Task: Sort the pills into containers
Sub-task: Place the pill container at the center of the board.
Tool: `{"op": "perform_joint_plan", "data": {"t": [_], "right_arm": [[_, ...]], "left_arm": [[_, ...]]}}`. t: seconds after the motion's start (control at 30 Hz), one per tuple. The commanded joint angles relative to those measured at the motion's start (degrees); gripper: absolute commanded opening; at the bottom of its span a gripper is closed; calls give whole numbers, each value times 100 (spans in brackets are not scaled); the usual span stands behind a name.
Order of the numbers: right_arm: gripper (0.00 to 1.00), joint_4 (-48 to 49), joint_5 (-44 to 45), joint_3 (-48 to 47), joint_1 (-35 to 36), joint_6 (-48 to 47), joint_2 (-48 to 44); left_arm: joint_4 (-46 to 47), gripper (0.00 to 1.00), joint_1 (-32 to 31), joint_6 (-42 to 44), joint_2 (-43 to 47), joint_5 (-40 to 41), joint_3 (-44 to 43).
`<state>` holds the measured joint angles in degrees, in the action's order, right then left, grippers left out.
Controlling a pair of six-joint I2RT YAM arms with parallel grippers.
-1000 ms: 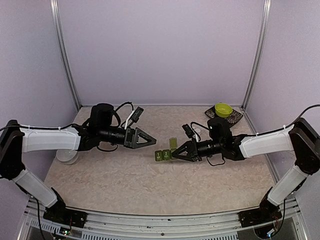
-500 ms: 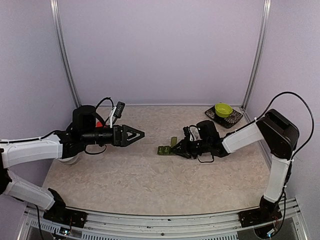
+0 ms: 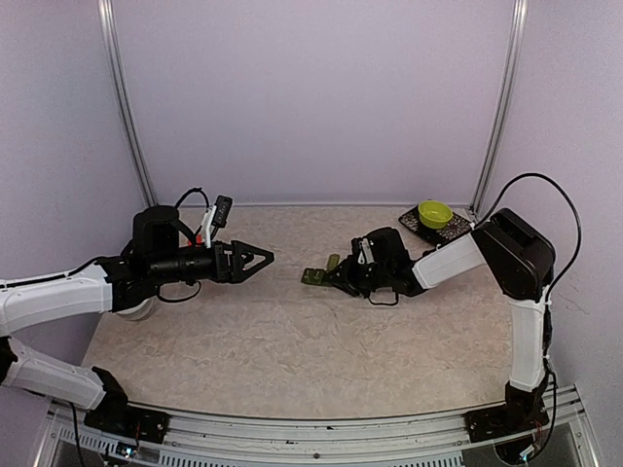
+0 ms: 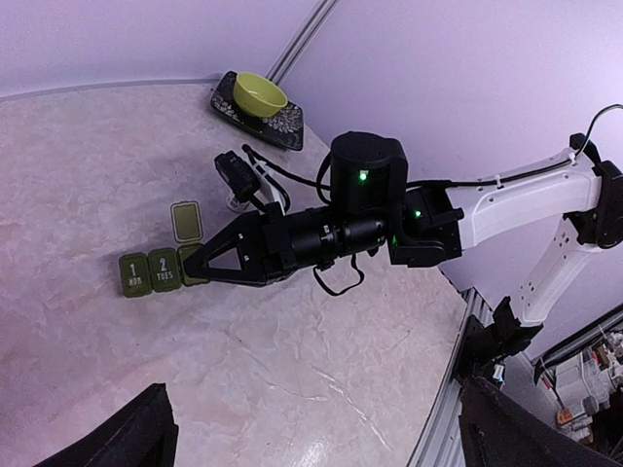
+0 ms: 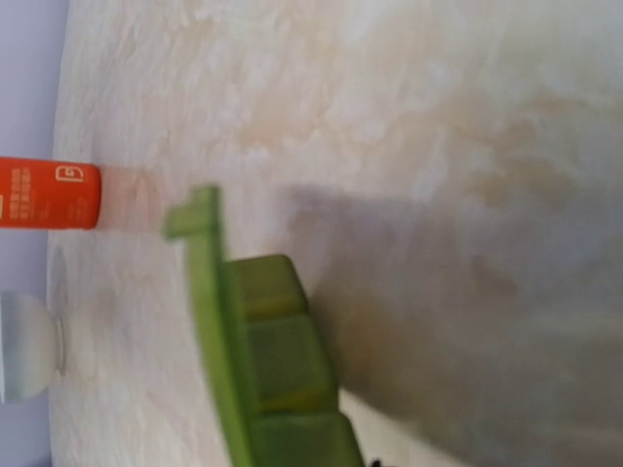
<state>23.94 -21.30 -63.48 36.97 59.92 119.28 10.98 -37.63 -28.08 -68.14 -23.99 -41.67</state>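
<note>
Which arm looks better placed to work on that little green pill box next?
Right. The right gripper sits slightly open at one end of the dark green three-compartment pill strip; the left gripper hangs open, well apart from it.

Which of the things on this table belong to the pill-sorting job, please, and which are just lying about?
Job: dark green plastic strip of three lidded compartments; right tool gripping it.
Lying about: yellow-green bowl; dark patterned tray under it; orange cylinder; white rounded object.

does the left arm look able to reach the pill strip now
Probably yes: bare table lies between the open left gripper and the strip; the right gripper holds only its far end.
</note>
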Motion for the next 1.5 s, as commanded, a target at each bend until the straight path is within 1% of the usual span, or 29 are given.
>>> {"op": "perform_joint_plan", "data": {"t": [0.0, 0.1, 0.2, 0.53, 0.67, 0.77, 0.83, 0.93, 1.0, 1.07, 1.13, 1.2, 1.23, 1.27, 1.3, 1.37, 1.4, 1.47], "right_arm": [[27, -209, 244, -53, 79, 10, 104], [37, -208, 217, 58, 82, 19, 7], [42, -288, 123, 113, 99, -28, -57], [48, -528, 191, 477, 164, -273, -568], [54, -661, 201, 606, 264, -522, -866], [58, -844, 298, 739, 355, -897, -1190], [61, -962, 458, 891, 412, -1351, -1496], [69, -1048, 827, 1256, 451, -2091, -2195], [76, -989, 1114, 1560, 409, -2493, -2654], [99, -773, 1290, 1910, 295, -2737, -3117], [100, -538, 1421, 2287, 104, -2744, -3501], [100, -425, 1652, 2562, -91, -2759, -3783], [100, -317, 1730, 2676, -176, -2914, -3881], [100, -254, 1821, 2754, -229, -3108, -3946], [100, -257, 1978, 2775, -263, -3400, -3970], [100, -230, 2316, 2789, -269, -4007, -3929], [99, -162, 2455, 2801, -269, -4398, -3864], [96, 89, 2700, 2850, -278, -4870, -3674]], "left_arm": [[-48, 99, 35, 142, 53, 88, 71], [-27, 99, 34, 130, 15, 89, 67], [30, 99, 36, 116, -42, 57, 54], [89, 99, 36, 85, -135, 58, -34], [124, 99, 36, 115, -130, 97, -17], [170, 99, 35, 104, -176, 193, -16], [194, 99, 34, 79, -191, 315, -31], [408, 99, 72, -126, -194, 425, 4], [675, 99, 286, -405, -253, 206, 45], [1072, 99, 514, -709, -353, -80, 165], [1516, 99, 741, -1033, -457, -369, 298], [2442, 99, 930, -1492, -606, -1032, 537], [2929, 99, 965, -1716, -661, -1279, 658], [3168, 99, 959, -1834, -691, -1346, 708], [3095, 99, 924, -1750, -700, -1282, 660], [2372, 99, 770, -1210, -650, -915, 370], [1936, 99, 656, -913, -607, -609, 203], [1353, 99, 438, -428, -504, 18, -58]]}}
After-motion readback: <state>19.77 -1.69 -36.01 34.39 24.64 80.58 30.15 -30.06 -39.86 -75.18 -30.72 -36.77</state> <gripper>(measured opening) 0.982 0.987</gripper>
